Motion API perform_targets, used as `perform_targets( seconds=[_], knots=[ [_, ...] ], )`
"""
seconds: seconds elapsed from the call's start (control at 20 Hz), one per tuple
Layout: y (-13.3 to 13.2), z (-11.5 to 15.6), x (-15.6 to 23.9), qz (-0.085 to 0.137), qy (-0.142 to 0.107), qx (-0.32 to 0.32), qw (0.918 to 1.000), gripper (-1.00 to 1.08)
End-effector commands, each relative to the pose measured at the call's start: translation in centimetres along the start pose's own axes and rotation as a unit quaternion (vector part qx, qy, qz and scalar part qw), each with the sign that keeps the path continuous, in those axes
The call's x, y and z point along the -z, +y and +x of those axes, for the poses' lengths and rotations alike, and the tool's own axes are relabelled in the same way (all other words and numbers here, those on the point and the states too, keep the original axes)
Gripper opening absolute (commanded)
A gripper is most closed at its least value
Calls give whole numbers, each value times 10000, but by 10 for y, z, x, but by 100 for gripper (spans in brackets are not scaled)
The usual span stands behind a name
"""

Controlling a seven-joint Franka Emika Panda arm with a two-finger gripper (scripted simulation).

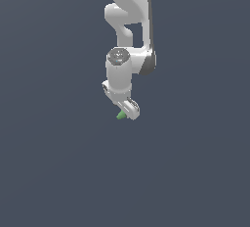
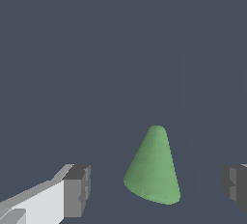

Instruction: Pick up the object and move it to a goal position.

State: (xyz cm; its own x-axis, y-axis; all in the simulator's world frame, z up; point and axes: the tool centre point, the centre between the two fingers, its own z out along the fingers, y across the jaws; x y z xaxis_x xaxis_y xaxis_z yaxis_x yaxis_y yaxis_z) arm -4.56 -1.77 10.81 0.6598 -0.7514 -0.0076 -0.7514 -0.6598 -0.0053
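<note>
I have the arm hanging down the middle of the exterior view, and the gripper point(image 1: 128, 109) sits just below centre frame, right over the object point(image 1: 121, 115), whose green edge peeks out at the lower left of the hand.

From the wrist view I get the relation I need. The object point(image 2: 153, 170) is a small green cone-like piece lying between the two fingers point(image 2: 77, 190), in the lower middle of the frame. One finger shows at the lower left, the other only as a dark pad at the lower right edge. Both stand clear of the green piece, with floor visible on each side, so the hand is wide apart and has hold of nothing. The gap to the right-hand pad looks similar to the gap on the left, perhaps slightly wider; I judge the piece roughly centred in the jaws.

Its long axis runs from the broad rounded base low in the frame to the narrow tip higher up, leaning only slightly. That axis lies across the line joining the two pads, so I judge a closing move would press on the sloping flanks rather than on tip and base. Those flanks taper, and I would expect a risk of the piece squeezing out toward the tip.

Count: one arm, one gripper with two fingers, one green object. I see no goal marker in either view.
</note>
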Motion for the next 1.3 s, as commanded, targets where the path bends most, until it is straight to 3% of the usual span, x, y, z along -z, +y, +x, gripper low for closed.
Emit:
perform_targets(
  seconds=[0.0, 0.65, 0.95, 1.25],
  knots=[
    [2, -3, -5, -1, 2, -349, 9994, 100],
    [14, -19, -24, -13, 28, -1911, 9816, 100],
    [17, -22, -28, -16, 39, -2280, 9737, 100],
    [18, -23, -30, -17, 43, -2402, 9707, 100]
  ],
)
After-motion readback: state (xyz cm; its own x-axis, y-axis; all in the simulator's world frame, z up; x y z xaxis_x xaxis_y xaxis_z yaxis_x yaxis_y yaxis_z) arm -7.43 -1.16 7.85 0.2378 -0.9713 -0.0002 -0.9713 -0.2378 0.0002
